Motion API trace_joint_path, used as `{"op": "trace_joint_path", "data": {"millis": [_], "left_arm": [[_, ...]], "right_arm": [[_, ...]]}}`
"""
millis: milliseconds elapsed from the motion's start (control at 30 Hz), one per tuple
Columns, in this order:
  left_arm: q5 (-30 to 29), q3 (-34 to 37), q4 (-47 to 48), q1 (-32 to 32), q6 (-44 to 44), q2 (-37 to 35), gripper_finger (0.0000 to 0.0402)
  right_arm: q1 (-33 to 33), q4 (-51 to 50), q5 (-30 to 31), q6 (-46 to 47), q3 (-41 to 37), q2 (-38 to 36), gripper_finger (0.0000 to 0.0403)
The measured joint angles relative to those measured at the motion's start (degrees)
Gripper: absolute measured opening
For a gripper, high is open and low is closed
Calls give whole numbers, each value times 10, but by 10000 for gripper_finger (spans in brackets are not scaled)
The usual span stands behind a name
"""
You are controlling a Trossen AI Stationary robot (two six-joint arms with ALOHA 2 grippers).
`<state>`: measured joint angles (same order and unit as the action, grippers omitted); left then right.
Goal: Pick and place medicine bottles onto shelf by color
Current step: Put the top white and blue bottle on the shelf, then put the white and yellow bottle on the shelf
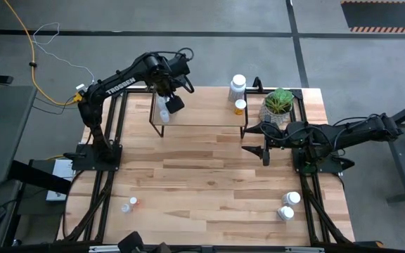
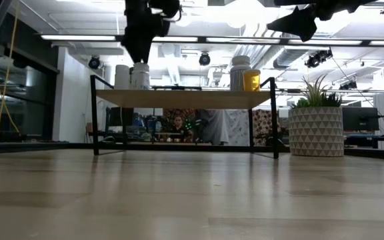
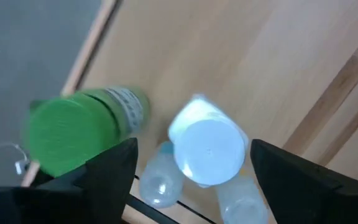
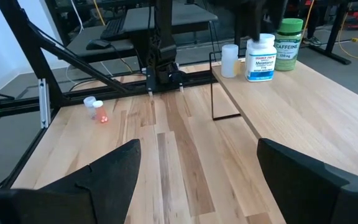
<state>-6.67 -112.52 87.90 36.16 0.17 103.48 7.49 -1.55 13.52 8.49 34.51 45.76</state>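
On the shelf (image 1: 202, 112), the left pincer (image 3: 191, 165) gapes wide around a white-capped bottle (image 3: 209, 149) beside the green-capped one (image 3: 79, 130). Best lift straight up, clipping neither. The right pincer (image 4: 194, 168) waits, spread wide, near the shelf's plant-side end.

Green-capped bottle (image 3: 73, 134), white-capped bottle (image 3: 208, 148), yellow bottle (image 2: 252, 81), light-wood shelf (image 2: 192, 98), triangle-patterned white pot (image 2: 316, 131)

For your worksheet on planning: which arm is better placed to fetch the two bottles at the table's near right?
Right, probably: its open gripper hangs nearer those two bottles; the left gripper is over the shelf.
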Motion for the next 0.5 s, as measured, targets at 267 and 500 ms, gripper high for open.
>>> {"op": "trace_joint_path", "data": {"millis": [267,500], "left_arm": [[15,-73,-46,-11,-24,-47,301],[15,126,-320,-107,-41,-232,300]], "right_arm": [[0,0,0,4,0,0,314],[0,0,0,20,0,0,314]]}}
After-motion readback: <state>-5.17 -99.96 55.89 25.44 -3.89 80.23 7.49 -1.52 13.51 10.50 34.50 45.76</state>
